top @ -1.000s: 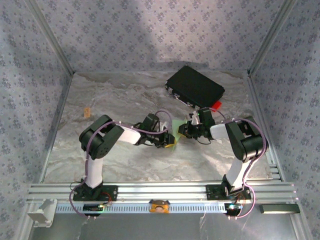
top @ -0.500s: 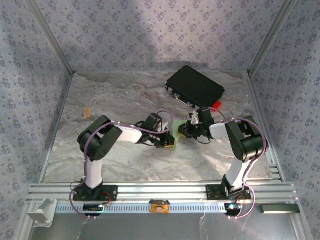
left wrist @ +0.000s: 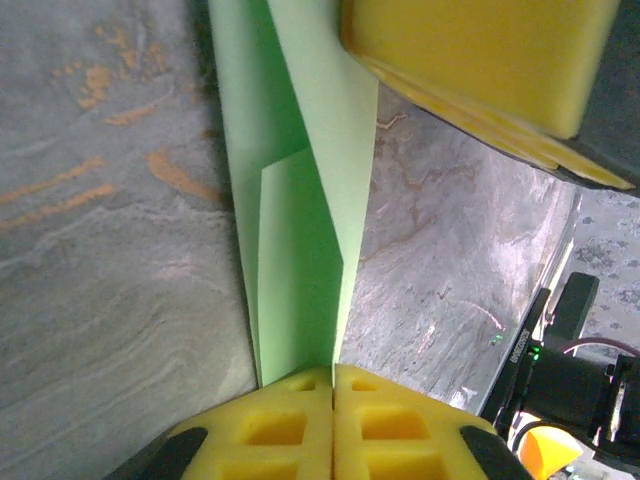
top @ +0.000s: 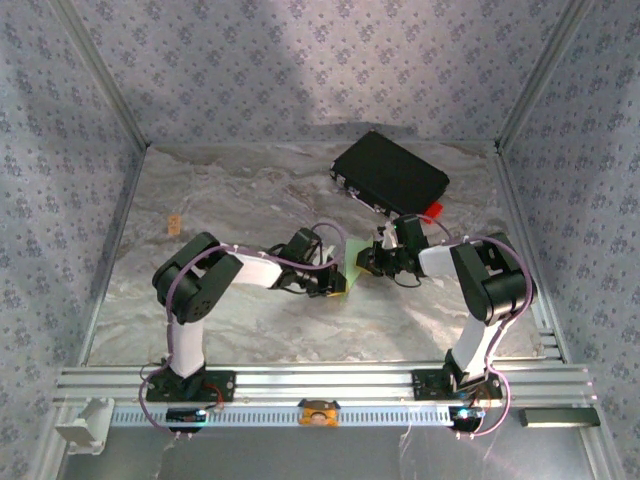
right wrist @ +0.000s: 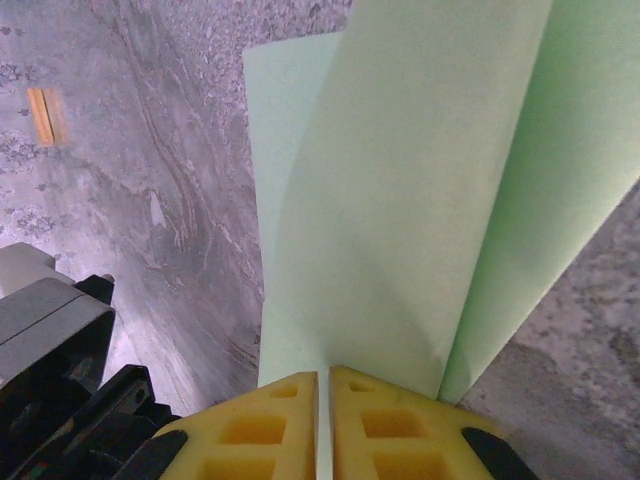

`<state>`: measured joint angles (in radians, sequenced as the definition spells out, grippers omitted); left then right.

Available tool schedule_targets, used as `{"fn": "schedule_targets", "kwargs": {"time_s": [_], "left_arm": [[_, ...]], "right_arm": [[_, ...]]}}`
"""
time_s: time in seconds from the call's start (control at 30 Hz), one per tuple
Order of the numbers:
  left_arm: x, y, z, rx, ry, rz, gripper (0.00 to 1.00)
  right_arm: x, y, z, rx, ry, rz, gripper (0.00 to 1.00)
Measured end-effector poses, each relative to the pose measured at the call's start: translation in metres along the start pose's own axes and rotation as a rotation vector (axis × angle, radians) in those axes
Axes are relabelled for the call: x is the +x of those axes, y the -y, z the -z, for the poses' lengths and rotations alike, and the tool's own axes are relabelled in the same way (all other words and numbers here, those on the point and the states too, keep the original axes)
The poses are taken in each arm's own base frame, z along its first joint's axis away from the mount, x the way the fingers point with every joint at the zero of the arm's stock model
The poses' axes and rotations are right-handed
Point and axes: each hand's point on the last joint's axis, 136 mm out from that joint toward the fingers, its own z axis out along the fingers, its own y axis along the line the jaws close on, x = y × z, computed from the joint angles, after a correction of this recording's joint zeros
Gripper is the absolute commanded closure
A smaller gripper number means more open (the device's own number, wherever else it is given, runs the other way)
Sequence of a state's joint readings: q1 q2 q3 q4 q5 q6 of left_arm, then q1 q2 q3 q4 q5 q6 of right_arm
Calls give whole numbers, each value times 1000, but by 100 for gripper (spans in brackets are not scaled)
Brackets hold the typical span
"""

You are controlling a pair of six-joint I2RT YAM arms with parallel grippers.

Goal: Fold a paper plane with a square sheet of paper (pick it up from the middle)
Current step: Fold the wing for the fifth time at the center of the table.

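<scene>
While the counter is a wide grey surface with a marble pattern, the two arms meet only in one small place, on the near side of the black case. Walls of pale cloth with a small flower print close the counter on three sides, and a metal rail runs along the edge farthest from the case. A red tab lies just beside the near right corner of the case, and a small tan chip lies well apart from the case, to its left.

From above, the sheet of paper is only a small pale green patch between the left gripper and the right gripper, near the case.

The wrist cameras give more detail. In the left wrist view the left gripper has its yellow pads pressed together on the end of the sheet of paper, which is narrow and folded, with a crease and a slanted inner flap; a yellow pad of the right gripper is at the other end. In the right wrist view the right gripper is closed on the sheet of paper, whose layers spread out like a fan above the counter, and the tan chip is far behind.
</scene>
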<state>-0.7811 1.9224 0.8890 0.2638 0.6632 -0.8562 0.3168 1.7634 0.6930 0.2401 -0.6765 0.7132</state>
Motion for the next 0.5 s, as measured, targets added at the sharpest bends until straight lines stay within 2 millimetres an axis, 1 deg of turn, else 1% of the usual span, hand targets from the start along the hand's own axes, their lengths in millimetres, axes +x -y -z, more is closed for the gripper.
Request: {"fn": "schedule_targets", "kwargs": {"time_s": [0.03,0.13,0.23,0.37,0.5], "left_arm": [[0,1,0,2,1,-2,87],[2,1,3,2,4,-4,81],[3,1,6,-7,8,-3,79],[6,-1,8,-28,4,-10,79],[8,-3,8,-36,0,-14,84]], "right_arm": [[0,0,0,0,0,0,86],[0,0,0,0,0,0,87],[0,0,0,1,0,0,87],[0,0,0,2,1,0,87],[0,0,0,2,1,0,87]]}}
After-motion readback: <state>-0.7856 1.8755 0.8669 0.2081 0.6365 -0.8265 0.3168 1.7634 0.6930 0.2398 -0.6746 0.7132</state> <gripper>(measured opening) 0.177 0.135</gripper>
